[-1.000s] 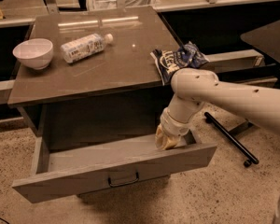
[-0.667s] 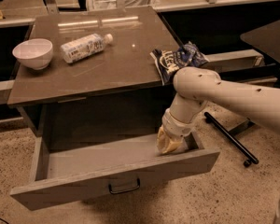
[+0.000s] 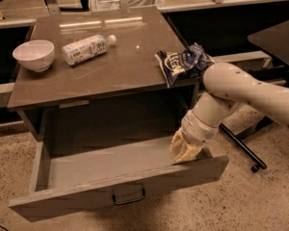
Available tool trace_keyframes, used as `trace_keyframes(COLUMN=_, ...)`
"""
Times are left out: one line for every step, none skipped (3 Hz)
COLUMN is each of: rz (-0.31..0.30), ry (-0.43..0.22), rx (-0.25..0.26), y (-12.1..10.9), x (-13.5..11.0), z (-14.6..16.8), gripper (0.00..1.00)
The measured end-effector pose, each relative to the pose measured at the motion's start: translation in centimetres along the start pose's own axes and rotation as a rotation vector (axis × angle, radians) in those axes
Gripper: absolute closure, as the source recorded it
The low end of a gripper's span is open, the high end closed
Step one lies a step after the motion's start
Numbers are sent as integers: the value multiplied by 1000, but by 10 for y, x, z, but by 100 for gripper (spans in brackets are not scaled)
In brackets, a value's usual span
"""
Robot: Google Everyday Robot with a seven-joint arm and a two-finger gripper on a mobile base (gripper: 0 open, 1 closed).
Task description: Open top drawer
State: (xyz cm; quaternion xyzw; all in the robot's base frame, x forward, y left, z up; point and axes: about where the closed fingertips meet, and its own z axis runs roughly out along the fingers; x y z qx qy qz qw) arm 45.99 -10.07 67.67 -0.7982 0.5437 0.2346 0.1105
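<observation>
The top drawer (image 3: 77, 196) is pulled far out of the grey-brown cabinet. Its flat front faces me with a small black loop handle (image 3: 128, 196) at the centre. The deep grey box looks bare inside. My gripper (image 3: 185, 150) hangs at the drawer's right end, reaching down inside just behind the front panel. The white arm (image 3: 241, 88) comes in from the right.
On the cabinet top (image 3: 111, 66) stand a white bowl (image 3: 33, 54) at the left, a plastic bottle (image 3: 86, 48) lying on its side, and a dark blue snack bag (image 3: 183, 62) at the right edge. A dark table (image 3: 279, 37) and a black wheeled leg (image 3: 243, 150) are at the right.
The drawer has slid a little further out toward me, and my gripper has moved with it at its right end.
</observation>
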Motion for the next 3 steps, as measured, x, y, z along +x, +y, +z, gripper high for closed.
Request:
trace_keyframes(rz=-36, ry=-118, rx=241, y=-4, x=-11, z=-32, gripper=100)
trace_keyframes(rz=-75, ry=-204, rx=523, y=-18, x=-18, z=-82, gripper=81)
trace_keyframes(rz=-70, ry=-209, rx=554, y=-14, x=-14, z=-88, gripper=50)
